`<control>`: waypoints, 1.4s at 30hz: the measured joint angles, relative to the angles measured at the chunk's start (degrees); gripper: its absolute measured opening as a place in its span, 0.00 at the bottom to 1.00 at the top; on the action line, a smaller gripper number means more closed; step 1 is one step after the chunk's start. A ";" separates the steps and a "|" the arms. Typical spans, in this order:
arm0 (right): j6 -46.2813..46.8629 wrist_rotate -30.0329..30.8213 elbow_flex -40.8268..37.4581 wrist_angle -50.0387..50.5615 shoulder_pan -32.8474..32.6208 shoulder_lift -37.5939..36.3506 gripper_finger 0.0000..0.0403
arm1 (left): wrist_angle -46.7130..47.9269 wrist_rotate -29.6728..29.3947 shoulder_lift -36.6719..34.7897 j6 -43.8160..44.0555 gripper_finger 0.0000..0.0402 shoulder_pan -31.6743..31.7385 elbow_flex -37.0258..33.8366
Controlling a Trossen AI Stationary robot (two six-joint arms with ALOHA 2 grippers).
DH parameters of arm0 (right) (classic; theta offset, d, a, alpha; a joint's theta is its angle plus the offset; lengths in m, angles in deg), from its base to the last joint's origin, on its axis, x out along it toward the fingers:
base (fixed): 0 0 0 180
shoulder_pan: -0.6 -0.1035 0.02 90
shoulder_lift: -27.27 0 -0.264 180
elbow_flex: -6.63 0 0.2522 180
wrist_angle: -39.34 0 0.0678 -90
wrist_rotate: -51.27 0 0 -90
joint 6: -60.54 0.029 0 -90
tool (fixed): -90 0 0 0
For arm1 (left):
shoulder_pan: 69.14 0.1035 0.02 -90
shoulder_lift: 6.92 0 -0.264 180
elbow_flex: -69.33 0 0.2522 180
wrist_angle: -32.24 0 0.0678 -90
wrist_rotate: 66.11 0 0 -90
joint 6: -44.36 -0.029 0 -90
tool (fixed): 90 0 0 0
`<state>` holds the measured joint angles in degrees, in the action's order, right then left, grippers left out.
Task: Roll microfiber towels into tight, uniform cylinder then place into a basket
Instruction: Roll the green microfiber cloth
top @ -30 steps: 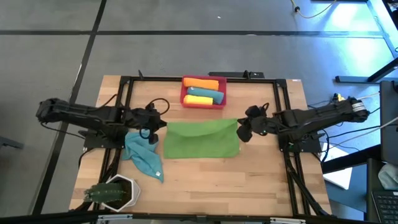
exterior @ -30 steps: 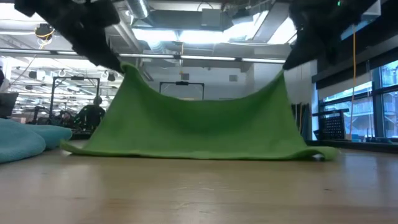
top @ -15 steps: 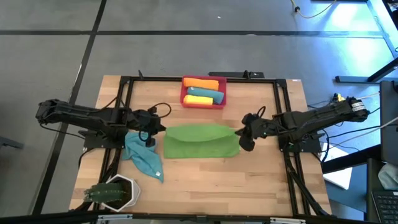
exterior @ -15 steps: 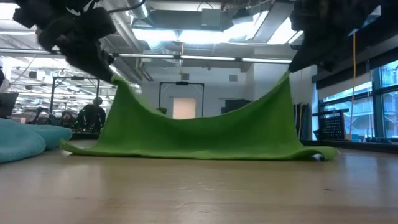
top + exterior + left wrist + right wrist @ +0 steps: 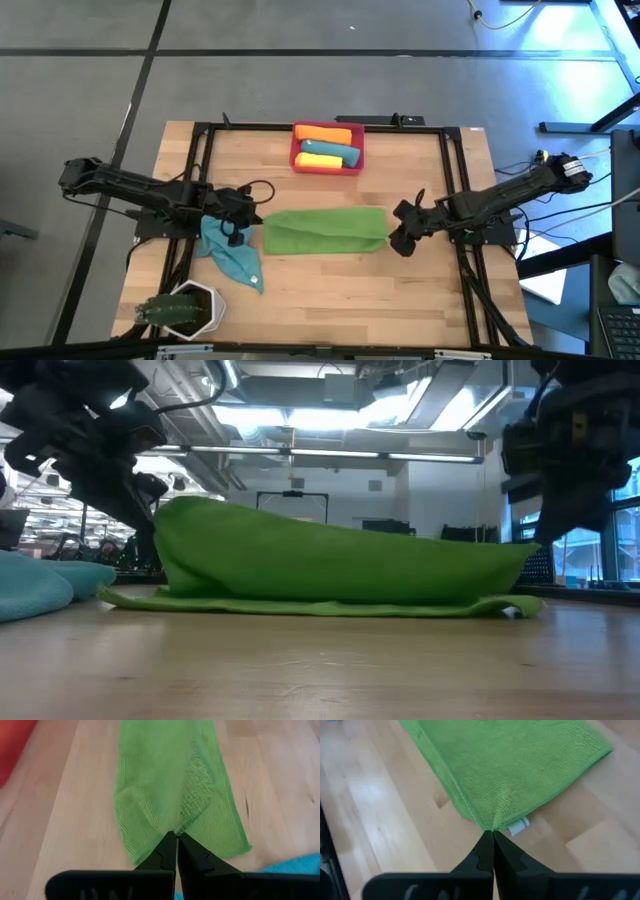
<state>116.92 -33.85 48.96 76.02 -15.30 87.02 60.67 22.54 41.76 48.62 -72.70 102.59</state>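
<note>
Left hand and right hand pinch green towel ends; teal towel crumpled just beside the left hand.

The left gripper sat at nine o'clock, fingers pinched together, its arm reaching inward. The right gripper mirrored it at three o'clock, likewise clamped.

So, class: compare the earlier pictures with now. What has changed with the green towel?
Both grippers, left and right, still pinching the green towel, carried its far edge toward the table's front, folding it over. The basket and teal towel stayed put.
</note>
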 joint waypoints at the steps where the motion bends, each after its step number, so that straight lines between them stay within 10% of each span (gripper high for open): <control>1: 0.22 -0.38 -0.80 -1.23 0.00 0.00 0.00 | -0.50 -0.02 0.00 0.00 0.00 0.01 -0.21; 27: -9.28 -2.17 -3.80 -13.41 0.56 -0.11 0.27 | 0.29 -1.33 0.55 -1.82 0.27 0.01 1.12; 42: -20.87 2.12 -3.75 -25.87 8.69 6.02 0.24 | -6.01 -9.58 18.38 -11.44 0.27 0.01 1.12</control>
<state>96.05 -31.73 45.21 50.16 -6.61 93.03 54.66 12.96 60.14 37.18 -72.70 103.72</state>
